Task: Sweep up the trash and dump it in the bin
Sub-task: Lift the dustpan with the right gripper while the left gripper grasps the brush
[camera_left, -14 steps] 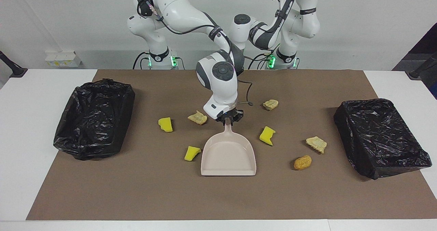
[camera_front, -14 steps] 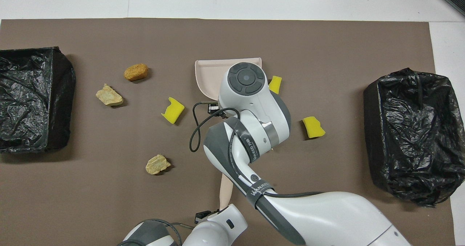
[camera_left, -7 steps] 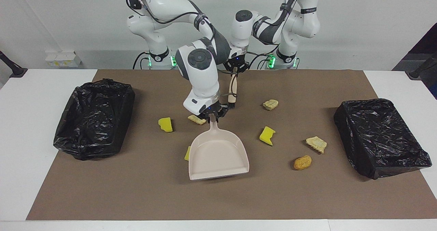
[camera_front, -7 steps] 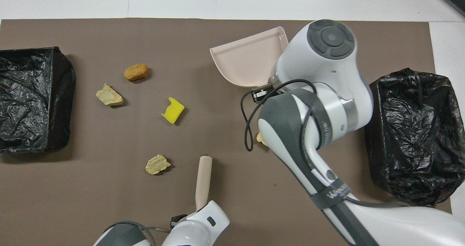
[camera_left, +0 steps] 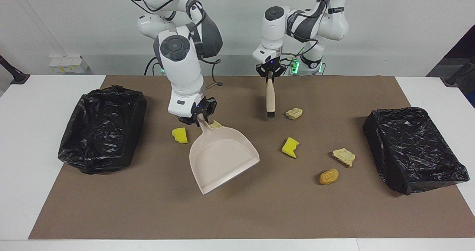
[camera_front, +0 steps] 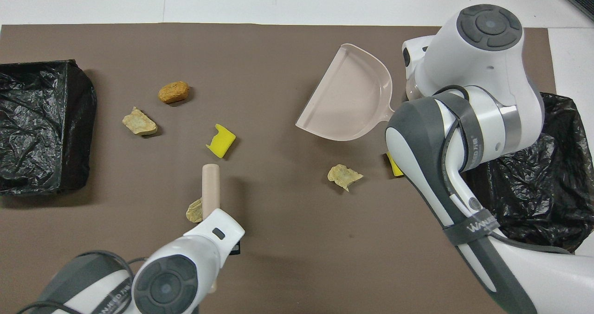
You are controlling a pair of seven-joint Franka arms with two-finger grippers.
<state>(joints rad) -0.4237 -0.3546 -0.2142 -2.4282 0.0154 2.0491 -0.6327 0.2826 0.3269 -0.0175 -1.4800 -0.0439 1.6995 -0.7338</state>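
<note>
Two claws were both clamped shut, the right claw point(camera_left: 199, 118) on the dustpan point(camera_left: 222, 157) handle and the left claw point(camera_left: 269, 74) on the brush point(camera_left: 270, 97) hanging bristles-down just beside a beige scrap point(camera_left: 294, 113), the dustpan's mouth angled toward the left arm's end of the surface point(camera_left: 237, 214).

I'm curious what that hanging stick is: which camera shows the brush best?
The facing view. There the brush hangs about level from the left gripper, its front end and dark bristles showing, beside a beige scrap. The overhead view shows only its handle from above, and the arm covers part of it.
</note>
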